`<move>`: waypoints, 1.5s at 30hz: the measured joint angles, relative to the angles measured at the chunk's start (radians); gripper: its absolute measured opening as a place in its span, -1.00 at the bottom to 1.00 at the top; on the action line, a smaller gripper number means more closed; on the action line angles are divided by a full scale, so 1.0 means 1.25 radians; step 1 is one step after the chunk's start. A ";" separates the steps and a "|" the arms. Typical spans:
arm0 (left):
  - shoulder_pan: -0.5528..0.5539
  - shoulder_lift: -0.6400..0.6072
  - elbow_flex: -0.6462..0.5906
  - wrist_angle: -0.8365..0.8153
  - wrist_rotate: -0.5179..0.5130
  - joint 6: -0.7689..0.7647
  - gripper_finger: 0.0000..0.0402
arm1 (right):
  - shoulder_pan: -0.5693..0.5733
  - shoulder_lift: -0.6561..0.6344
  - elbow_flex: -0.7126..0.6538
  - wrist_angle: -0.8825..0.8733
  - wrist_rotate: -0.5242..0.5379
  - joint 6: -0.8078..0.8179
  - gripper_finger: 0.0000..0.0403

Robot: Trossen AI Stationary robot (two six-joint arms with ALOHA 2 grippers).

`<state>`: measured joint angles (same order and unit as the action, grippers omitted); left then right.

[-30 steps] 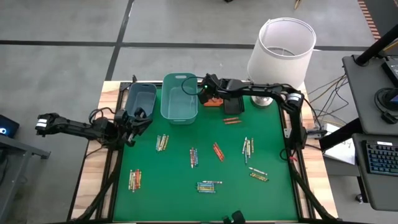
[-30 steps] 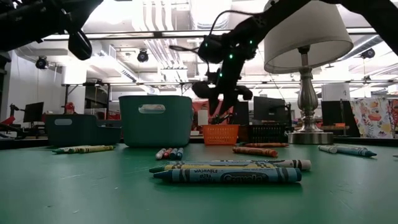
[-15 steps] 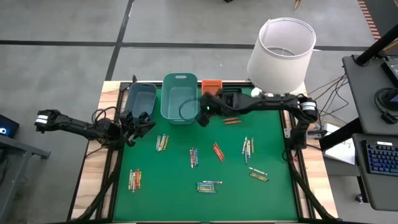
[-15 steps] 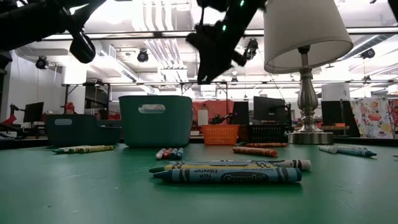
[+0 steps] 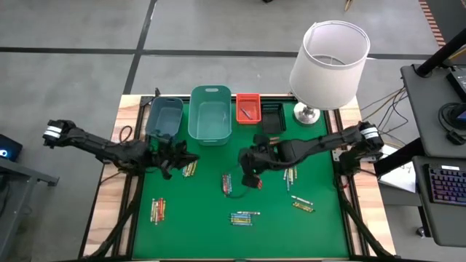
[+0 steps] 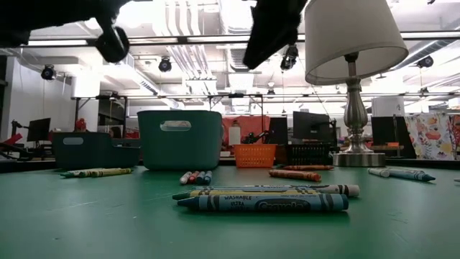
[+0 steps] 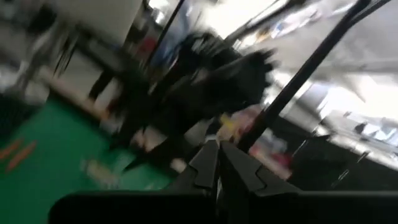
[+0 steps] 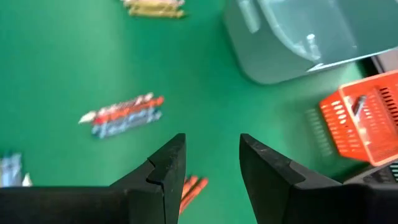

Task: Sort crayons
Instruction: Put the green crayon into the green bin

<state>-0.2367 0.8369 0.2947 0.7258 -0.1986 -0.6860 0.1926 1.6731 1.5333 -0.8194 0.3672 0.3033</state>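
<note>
Since the earlier frames your right gripper (image 5: 251, 177) has swung off the orange bin (image 5: 247, 107) at the back of the mat and out over the middle. It now hangs above the orange-red pair of crayons (image 5: 255, 177), jaws apart and empty. The left arm has also reached further in.

Crayons, placed from the lamp (image 5: 329, 54):
- Orange-red pair (image 8: 191, 189): toward the mat centre, under your right gripper (image 8: 211, 163) and showing between its fingers in the wrist view.
- Mixed red-and-blue bundle (image 5: 226, 183): just beyond that pair, further from the lamp.
- Green-and-white group (image 5: 290, 173): almost straight toward the front edge from the lamp.
- Yellow-green pair (image 5: 302, 204): further forward on the same line.
- Blue-and-yellow stack (image 5: 245, 217): near the front, the big one in the low view (image 6: 262, 199).
- Two more bundles (image 5: 158, 209) well across the mat from the lamp, one at the left gripper (image 5: 182, 159).

The left gripper is pinched shut; whether it holds anything you can't tell from here.

Step, as I read it: reach for the next pick, nothing grasped yet. One stick (image 5: 247, 113) already lies in the orange bin.

Next: centre the jaws on the orange-red pair, turn the wrist so they close across the sticks, drop to the mat (image 5: 211, 218), close. Watch the neighbouring bundle.
</note>
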 joint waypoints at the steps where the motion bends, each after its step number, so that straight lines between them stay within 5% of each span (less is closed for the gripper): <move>1: -0.003 0.005 0.013 -0.045 0.000 -0.023 -1.00 | 0.013 -0.001 0.000 -0.013 0.000 0.000 -0.31; 5: -0.021 0.018 0.081 -0.315 0.000 -0.130 -1.00 | 0.059 -0.001 -0.002 -0.058 0.000 0.000 -0.31; 13: -0.100 0.086 0.315 -1.083 -0.005 -0.374 -1.00 | 0.118 -0.001 -0.018 -0.074 0.000 0.030 -0.31; 17: -0.126 0.148 0.398 -1.299 -0.035 -0.453 -1.00 | 0.134 -0.001 -0.029 -0.074 0.000 0.030 -0.31; 28: -0.151 0.278 0.449 -1.316 -0.048 -0.463 -1.00 | 0.138 -0.002 -0.078 -0.071 0.001 0.047 -0.31; 32: -0.160 0.324 0.449 -1.268 -0.070 -0.373 -1.00 | 0.138 -0.002 -0.086 -0.071 0.001 0.054 -0.31; 36: -0.219 0.373 0.449 -1.235 -0.165 -0.236 -1.00 | 0.138 -0.004 -0.102 -0.070 0.002 0.051 -0.31; 45: -0.298 0.405 0.448 -1.223 -0.351 -0.253 -1.00 | 0.153 -0.114 -0.242 -0.004 0.063 0.071 -0.31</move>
<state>-0.6092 1.3429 0.8547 -0.8031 -0.6373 -1.0024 0.3832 1.5308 1.2302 -0.8249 0.4465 0.3923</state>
